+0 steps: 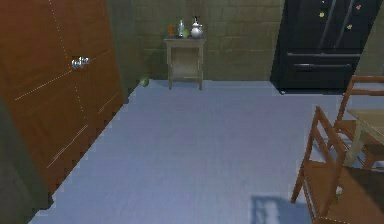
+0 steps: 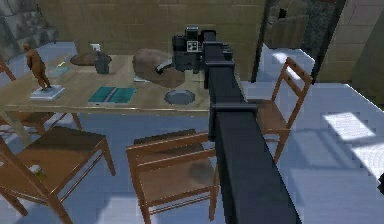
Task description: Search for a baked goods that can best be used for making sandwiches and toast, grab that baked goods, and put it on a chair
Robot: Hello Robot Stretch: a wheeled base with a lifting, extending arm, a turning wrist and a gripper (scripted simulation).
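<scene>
Gripper (image 2: pixel 172 62) on black square arm (image 2: pixel 235 140) near brown rounded lump (image 2: pixel 148 60) on long wooden table (image 2: pixel 60 102); load, if any, indeterminable.

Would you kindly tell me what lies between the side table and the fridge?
The stretch is bare: in the forward view, just floor and wall separate the side table from the fridge.

door (image 1: pixel 55 100) red-brown | fridge (image 1: pixel 325 45) black | floor (image 1: pixel 190 150) grey-blue (plain) | chair (image 2: pixel 165 165) brown
</scene>
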